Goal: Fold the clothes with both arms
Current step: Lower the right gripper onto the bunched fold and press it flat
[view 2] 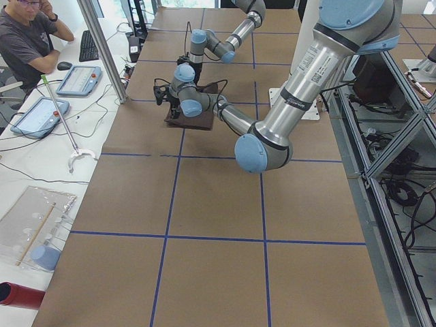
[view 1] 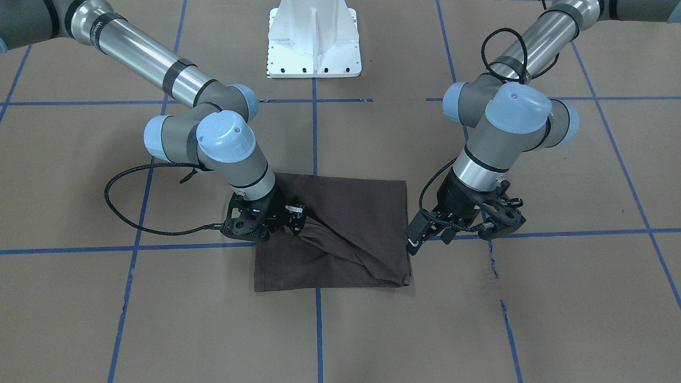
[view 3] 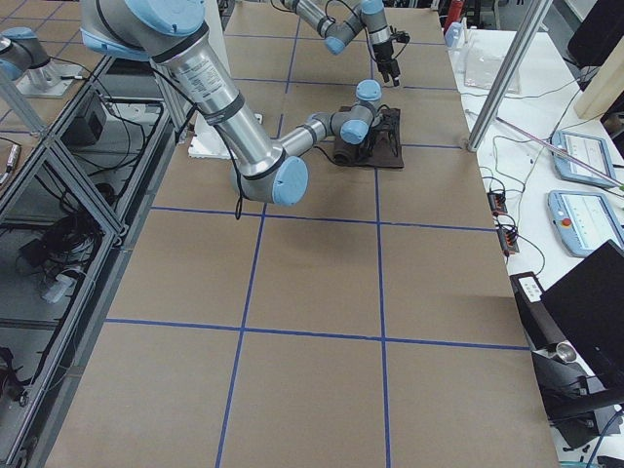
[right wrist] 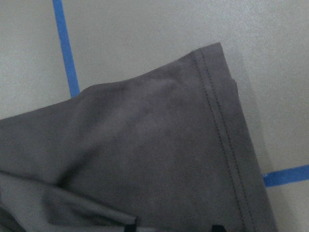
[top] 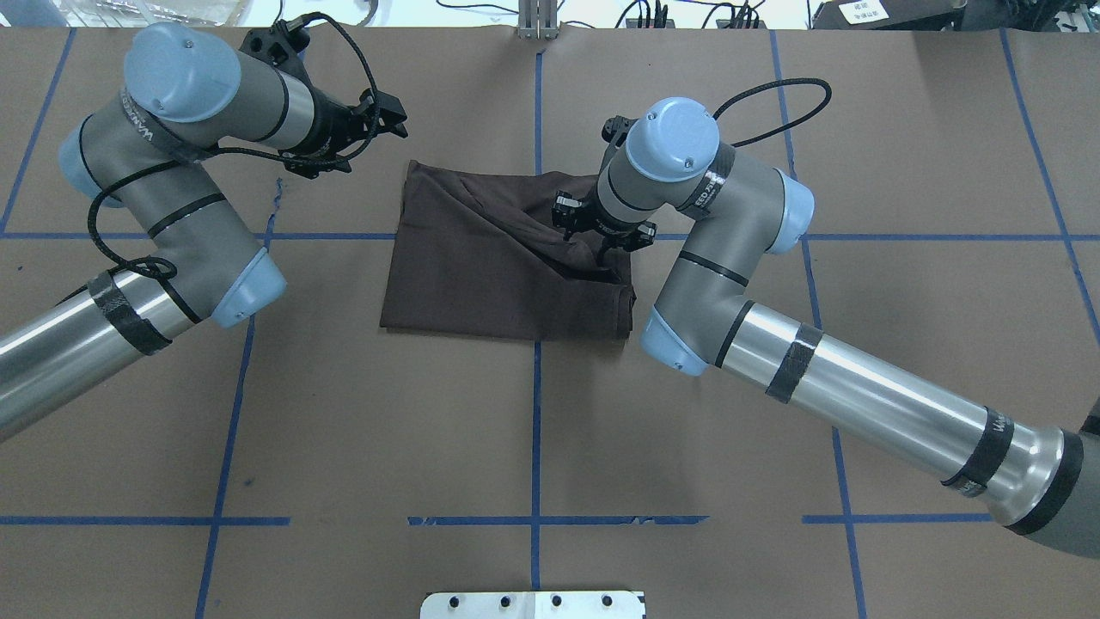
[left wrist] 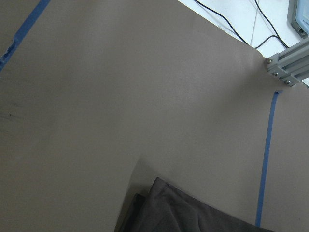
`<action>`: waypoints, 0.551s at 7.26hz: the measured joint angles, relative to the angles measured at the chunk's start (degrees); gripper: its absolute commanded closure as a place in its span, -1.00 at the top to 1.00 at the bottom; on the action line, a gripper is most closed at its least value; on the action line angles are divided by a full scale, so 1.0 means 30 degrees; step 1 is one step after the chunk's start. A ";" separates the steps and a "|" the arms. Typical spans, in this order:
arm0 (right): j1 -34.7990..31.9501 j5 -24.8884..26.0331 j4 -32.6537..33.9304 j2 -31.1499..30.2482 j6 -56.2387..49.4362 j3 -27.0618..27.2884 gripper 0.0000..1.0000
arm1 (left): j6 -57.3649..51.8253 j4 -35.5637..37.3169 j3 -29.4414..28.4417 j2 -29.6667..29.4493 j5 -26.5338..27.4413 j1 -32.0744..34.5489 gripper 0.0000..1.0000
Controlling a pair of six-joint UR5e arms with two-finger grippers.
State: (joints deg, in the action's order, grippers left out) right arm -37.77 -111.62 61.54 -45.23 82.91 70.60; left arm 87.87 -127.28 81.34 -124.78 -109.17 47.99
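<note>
R fingers stand apart over the shirt, not yet pinching a fold, while L fingers hang apart & empty beside its edge above tabletop, prob. waiting.

Soft, matt brown-grey knit cloth: the T-shirt lies creased under the right gripper, its hem finished with two rows of fine stitching. That gripper and the left gripper, just beside the cloth, look like matt black moulded plastic, trailed by black braided cables. Behind them the arms show brushed, shiny metal tubing, dull grey joint housings and smooth light blue caps with a slight sheen. Beneath both grippers the table is covered in matt brown paper, lined with blue tape frayed in places.
</note>
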 measured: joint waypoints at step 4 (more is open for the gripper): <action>0.0045 -0.0446 0.0003 -0.0091 0.0015 0.0051 0.12 | -0.0021 0.0037 -0.0012 0.0030 -0.0015 0.0000 1.00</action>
State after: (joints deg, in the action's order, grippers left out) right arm -37.64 -112.96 61.55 -45.51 82.96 70.76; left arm 87.80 -127.17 81.30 -124.69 -109.22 47.99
